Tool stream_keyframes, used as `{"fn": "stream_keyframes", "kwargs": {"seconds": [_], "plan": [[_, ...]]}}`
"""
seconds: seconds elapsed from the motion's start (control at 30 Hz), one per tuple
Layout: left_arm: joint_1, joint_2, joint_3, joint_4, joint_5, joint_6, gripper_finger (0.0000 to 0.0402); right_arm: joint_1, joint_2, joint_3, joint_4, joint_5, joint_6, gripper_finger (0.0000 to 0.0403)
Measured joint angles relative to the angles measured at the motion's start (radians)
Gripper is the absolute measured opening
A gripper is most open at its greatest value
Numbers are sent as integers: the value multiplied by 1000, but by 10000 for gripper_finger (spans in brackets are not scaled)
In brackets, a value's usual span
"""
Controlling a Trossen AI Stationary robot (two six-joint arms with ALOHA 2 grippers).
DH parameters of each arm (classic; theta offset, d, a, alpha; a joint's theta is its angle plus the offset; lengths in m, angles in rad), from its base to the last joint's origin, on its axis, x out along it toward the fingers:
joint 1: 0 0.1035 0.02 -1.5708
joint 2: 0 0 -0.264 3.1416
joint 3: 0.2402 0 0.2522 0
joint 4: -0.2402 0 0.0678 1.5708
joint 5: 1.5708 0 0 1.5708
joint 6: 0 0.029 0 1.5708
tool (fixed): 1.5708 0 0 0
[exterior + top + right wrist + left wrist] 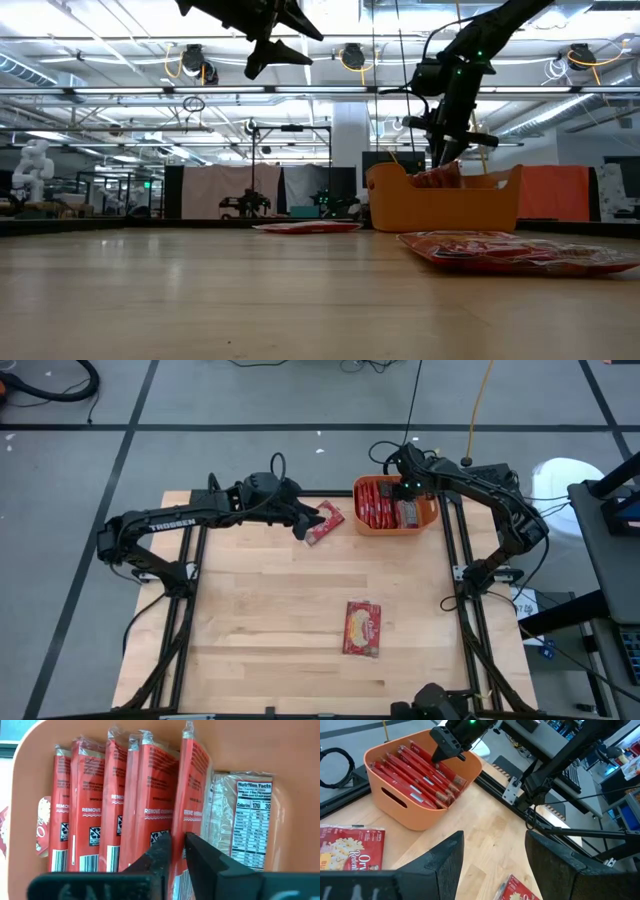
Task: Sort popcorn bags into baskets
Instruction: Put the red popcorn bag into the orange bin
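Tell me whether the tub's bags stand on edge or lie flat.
On edge: the bags stand side by side in the tub, top edges up.

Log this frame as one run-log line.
right tool: in orange tub, closed on upright popcorn bag | left tool: open, empty, above table | loose bags: one by tub, one mid-table

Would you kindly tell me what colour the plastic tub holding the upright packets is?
Orange: the rounded plastic tub, clearest in the left wrist view.
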Motion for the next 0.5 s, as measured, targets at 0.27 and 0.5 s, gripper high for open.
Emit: {"fn": "stream_keyframes", "kwargs": {"seconds": [0.27, 0.5], "plan": [[1, 0, 0, 0, 0, 4, 214, 0, 0, 0, 0, -1, -6, 6], [1, 0, 0, 0, 0, 4, 214, 7, 0, 0, 7, -31, 20, 2]]}}
